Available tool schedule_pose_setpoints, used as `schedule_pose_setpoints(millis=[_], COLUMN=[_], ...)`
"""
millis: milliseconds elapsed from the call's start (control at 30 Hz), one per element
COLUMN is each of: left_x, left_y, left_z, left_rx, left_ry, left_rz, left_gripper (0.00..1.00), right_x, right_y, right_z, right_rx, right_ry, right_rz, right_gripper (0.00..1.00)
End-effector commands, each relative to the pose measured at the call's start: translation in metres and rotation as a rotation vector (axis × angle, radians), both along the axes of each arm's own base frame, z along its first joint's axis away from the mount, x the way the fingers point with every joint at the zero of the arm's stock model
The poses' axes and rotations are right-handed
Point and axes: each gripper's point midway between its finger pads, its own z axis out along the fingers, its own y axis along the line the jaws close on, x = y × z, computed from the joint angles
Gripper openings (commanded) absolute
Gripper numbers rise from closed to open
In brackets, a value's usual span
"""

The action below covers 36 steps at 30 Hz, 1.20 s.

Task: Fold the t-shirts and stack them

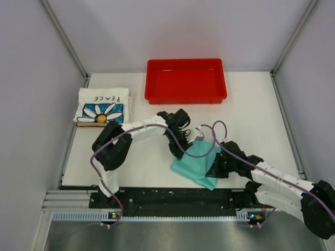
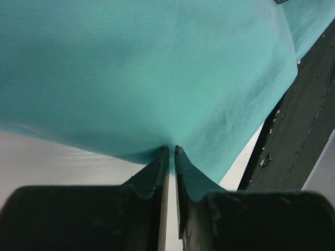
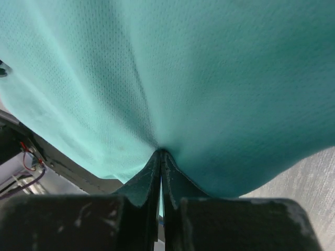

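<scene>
While the left end effector [image 2: 171, 149] and right end effector [image 3: 160, 152] each pinch shut on an edge of the plain teal-green cloth t-shirt [image 1: 196, 163], the folded white daisy-print t-shirt [image 1: 102, 107] lies far-left, nearer the left one.

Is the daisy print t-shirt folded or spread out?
Folded: the daisy t-shirt lies as a compact rectangle, print facing up, no sleeves showing.

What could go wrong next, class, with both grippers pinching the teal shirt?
1. The left gripper and right gripper each pinch only a small fold of the teal shirt; it may slip out when lifted.
2. A purple cable loops over the shirt and could snag.
</scene>
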Motion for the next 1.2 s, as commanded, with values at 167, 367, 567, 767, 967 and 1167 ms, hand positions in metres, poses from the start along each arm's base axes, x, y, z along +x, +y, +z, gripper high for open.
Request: schedule_pose_setpoints(millis=[167, 367, 567, 767, 967, 1167], left_x=[-0.001, -0.011, -0.074, -0.078, -0.057, -0.030], left_y=[0.005, 0.005, -0.004, -0.013, -0.006, -0.023], left_z=[-0.019, 0.034, 0.048, 0.008, -0.032, 0.033], left_rx=[0.046, -0.026, -0.119, -0.102, 0.008, -0.169], left_ry=[0.033, -0.025, 0.084, 0.170, 0.135, -0.029], left_rz=[0.016, -0.009, -0.136, -0.081, 0.005, 0.004], left_gripper=[0.11, 0.15, 0.15, 0.13, 0.10, 0.12], right_x=[0.010, 0.015, -0.024, -0.034, -0.022, 0.007], right_y=[-0.025, -0.021, 0.013, -0.001, -0.014, -0.015], right_z=[0.012, 0.080, 0.060, 0.008, 0.009, 0.061], right_rx=[-0.096, -0.224, -0.031, -0.056, -0.101, -0.141], right_ry=[-0.032, -0.115, 0.057, 0.140, 0.113, -0.022], right_rz=[-0.101, 0.060, 0.096, 0.004, -0.019, -0.002], right_gripper=[0.00, 0.00, 0.00, 0.00, 0.00, 0.02])
